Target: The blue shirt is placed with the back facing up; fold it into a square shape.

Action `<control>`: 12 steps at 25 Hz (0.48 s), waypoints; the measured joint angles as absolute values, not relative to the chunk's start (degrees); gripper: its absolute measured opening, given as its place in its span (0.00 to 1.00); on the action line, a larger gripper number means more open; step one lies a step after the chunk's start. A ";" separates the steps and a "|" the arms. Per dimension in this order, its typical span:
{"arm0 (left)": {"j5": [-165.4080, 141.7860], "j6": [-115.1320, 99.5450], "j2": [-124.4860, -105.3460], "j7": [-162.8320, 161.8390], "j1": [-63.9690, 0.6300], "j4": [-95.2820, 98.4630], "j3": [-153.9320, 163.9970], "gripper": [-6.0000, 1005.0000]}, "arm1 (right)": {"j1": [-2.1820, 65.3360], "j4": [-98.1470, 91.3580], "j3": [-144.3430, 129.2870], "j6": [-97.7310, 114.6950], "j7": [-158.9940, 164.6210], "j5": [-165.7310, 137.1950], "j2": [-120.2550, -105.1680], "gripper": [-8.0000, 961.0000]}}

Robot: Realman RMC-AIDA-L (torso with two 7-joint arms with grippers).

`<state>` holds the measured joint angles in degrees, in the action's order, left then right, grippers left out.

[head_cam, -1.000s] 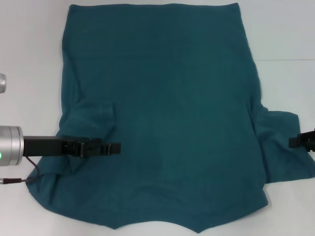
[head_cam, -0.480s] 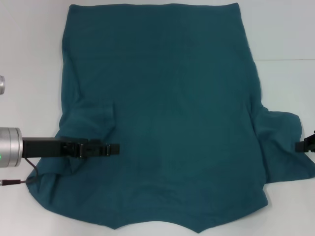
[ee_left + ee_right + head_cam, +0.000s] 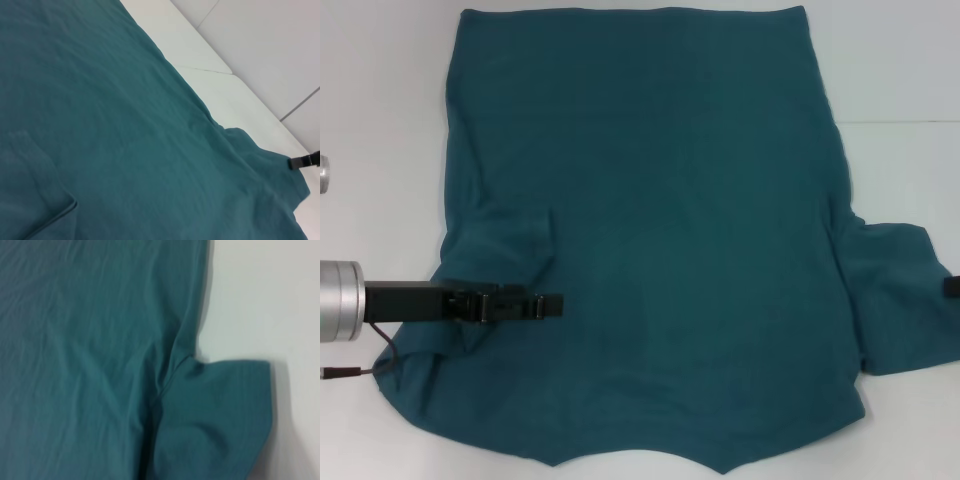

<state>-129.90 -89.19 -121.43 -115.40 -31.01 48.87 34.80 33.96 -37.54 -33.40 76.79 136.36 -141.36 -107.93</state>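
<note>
The right claw (image 3: 952, 288) has pulled back off the blue shirt (image 3: 660, 200)'s right sleeve, grip unreadable; the left claw (image 3: 545, 303), open and empty, stays over the folded-in left sleeve.

shirt (image 3: 650, 200): plain teal side up, no readable txt
table (image 3: 380, 100): no labels, nos. or signs

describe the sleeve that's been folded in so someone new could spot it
A blue shirt covers most of the white table. On the robot's left, the left gripper lies over the folded sleeve. It forms a flap on top of the shirt body, whereas the other sleeve sticks out flat.
</note>
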 joint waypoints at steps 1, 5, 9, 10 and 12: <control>-129.90 -89.23 -121.42 -115.40 -31.01 48.87 34.80 0.86 | 33.94 -37.87 -33.40 76.66 136.25 -141.41 -107.86 0.03; -129.90 -89.35 -121.45 -115.60 -31.02 49.03 34.80 0.86 | 33.76 -39.75 -33.10 75.43 136.83 -141.96 -107.61 0.03; -129.90 -89.37 -121.42 -116.03 -31.02 49.09 34.80 0.86 | 33.67 -41.16 -32.73 74.47 138.25 -142.21 -107.53 0.03; -129.90 -89.38 -121.42 -116.14 -31.00 49.13 34.81 0.86 | 33.67 -41.35 -32.73 74.31 138.55 -142.23 -107.50 0.03; -129.90 -89.38 -121.39 -116.44 -30.97 49.20 34.80 0.86 | 33.72 -41.59 -32.73 73.92 139.26 -142.23 -107.40 0.03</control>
